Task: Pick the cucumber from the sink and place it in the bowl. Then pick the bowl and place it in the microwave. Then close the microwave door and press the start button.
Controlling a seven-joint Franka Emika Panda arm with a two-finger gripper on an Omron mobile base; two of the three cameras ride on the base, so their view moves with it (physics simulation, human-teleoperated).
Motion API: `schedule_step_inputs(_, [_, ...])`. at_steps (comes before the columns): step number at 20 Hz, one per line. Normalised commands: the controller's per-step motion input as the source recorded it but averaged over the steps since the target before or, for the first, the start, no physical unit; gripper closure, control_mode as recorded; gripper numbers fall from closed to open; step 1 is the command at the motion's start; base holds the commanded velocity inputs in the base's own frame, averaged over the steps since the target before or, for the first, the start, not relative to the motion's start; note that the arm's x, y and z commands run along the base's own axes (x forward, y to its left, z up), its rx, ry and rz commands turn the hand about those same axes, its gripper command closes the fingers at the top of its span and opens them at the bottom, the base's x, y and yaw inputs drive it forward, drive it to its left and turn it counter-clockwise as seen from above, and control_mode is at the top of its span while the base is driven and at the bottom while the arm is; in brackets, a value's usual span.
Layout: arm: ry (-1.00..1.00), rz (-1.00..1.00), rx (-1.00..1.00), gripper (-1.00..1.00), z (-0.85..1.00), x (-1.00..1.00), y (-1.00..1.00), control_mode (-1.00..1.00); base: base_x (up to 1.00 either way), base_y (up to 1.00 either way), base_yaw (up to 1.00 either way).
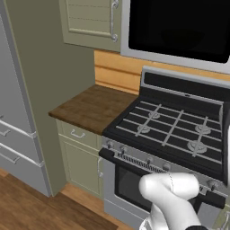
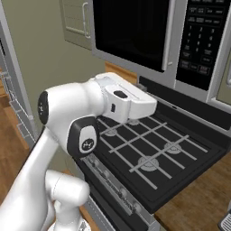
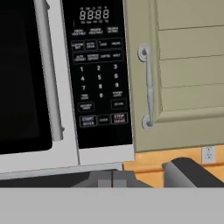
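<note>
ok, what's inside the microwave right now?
Can't tell. The microwave door is shut and its black glass shows nothing behind it, so any bowl or turntable is hidden. Only the handle and keypad show on its front.

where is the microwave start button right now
In the hand view, the start button sits at the bottom left of the microwave's black keypad, right of the door handle.

White arm (image 2: 81,117) raised, reaching forward
</note>
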Motion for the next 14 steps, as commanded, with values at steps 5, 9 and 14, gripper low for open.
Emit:
schedule_step_inputs(5, [0.07,0.03,0.0,1.0,0.03,0.34,0.0,-1.0,0.0,0.0,0.0])
schedule_step_inputs(9, [0.01,0.01,0.0,1.0,0.01,0.32,0.0,-1.0,0.0,0.0,0.0])
schedule_step_inputs(14, [0.03,0.04,0.0,1.0,0.16,0.32,-0.07,-1.0,0.0,0.0,0.0])
